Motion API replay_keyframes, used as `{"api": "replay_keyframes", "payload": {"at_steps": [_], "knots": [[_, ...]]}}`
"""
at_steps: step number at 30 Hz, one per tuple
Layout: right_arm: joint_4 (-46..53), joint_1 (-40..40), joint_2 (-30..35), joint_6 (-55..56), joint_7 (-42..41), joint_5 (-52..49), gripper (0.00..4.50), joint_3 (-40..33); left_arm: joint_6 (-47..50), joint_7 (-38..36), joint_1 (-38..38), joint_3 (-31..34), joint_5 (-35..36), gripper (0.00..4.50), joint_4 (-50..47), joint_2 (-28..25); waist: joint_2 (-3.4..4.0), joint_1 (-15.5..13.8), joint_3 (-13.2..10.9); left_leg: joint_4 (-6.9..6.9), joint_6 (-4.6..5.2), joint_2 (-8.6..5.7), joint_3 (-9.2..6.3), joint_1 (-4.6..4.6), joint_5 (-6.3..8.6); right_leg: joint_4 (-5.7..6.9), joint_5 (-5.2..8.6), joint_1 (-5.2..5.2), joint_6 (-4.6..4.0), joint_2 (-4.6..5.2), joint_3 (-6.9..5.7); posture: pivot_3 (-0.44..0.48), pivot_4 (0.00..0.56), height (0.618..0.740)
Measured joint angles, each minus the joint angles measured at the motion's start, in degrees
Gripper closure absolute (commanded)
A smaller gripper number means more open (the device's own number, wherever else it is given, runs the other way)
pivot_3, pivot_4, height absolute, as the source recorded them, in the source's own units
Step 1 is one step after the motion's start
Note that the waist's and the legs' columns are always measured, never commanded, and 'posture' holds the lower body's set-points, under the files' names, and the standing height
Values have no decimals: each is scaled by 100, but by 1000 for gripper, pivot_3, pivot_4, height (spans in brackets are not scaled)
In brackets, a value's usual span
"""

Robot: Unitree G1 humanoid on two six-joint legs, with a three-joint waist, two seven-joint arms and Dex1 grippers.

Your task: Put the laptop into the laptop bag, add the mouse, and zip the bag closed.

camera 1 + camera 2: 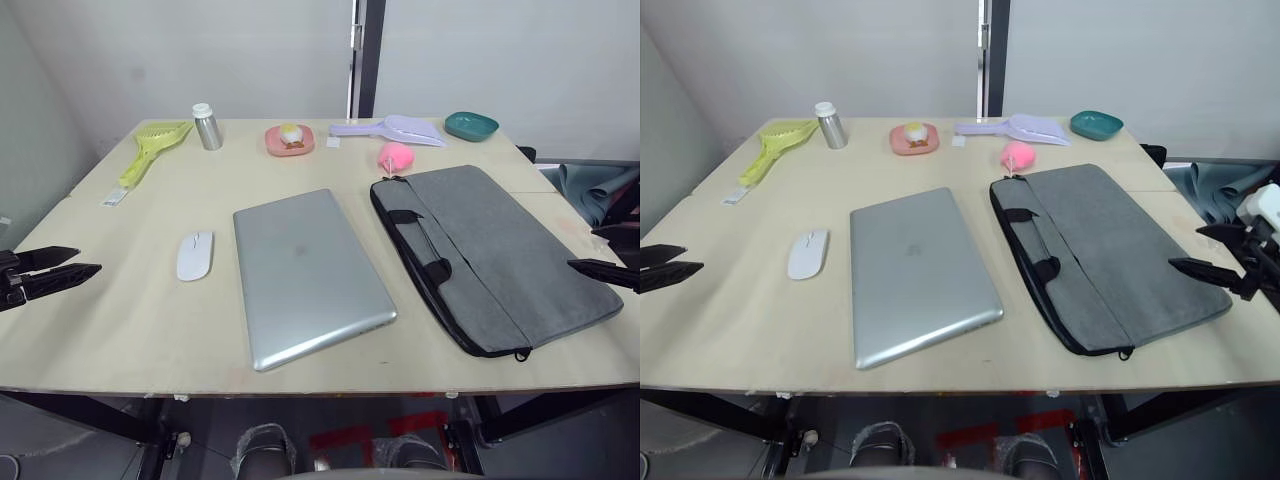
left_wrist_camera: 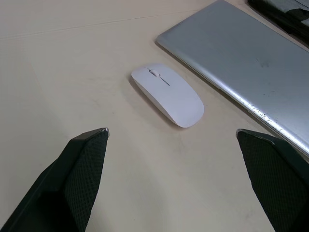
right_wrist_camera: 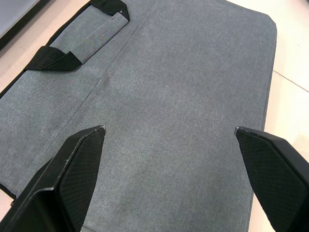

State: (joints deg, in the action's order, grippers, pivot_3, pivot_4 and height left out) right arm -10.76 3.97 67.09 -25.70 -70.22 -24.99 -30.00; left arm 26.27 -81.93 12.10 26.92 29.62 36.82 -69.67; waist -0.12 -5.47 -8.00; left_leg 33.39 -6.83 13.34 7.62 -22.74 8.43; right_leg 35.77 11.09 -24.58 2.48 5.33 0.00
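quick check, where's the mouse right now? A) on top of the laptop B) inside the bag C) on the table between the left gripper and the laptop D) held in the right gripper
C: the white mouse lies flat on the table, apart from the laptop on its left side, with the open, empty left gripper pointing toward it.

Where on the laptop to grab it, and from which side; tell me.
Probably the laptop's near edge, which lies close to the table's front edge, so an end effector finger could slip under once it is slid out slightly. It lies flat and closed, too thin to pinch from above. The open left end effector is nearer than the right end effector.
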Motion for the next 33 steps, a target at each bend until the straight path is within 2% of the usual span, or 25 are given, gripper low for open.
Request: {"api": "replay_keyframes", "payload": {"at_steps": [15,23,26,29,33], "knots": [[270,125,-159,-387,246,-266,0,1,738,-48,-397,190,384,56,-736,341,0,1,0,0,0,0,1,0,0,1,0,0,0,0,0,0,150,740],[583,95,-243,-585,336,-290,0,8,2003,403,-832,440,1063,56,-1721,893,0,0,0,1,0,0,0,1,0,4,0,0,0,0,-1,0,150,740],[837,301,-302,-722,366,-453,796,145,2961,819,-787,462,1462,0,-1975,1073,1,5,1,5,1,-1,1,6,0,14,0,0,0,0,3,0,150,740],[1150,651,-393,-883,462,-603,1838,371,3755,1256,-744,469,1871,0,-2376,1418,0,18,2,11,1,0,0,9,-1,23,0,1,0,-1,4,0,150,740],[1596,1508,-864,-1008,641,-689,3246,1268,4905,1917,-431,486,2457,0,-2545,1902,3,51,2,20,0,0,1,23,-1,49,0,1,0,-2,10,0,150,740]]}}
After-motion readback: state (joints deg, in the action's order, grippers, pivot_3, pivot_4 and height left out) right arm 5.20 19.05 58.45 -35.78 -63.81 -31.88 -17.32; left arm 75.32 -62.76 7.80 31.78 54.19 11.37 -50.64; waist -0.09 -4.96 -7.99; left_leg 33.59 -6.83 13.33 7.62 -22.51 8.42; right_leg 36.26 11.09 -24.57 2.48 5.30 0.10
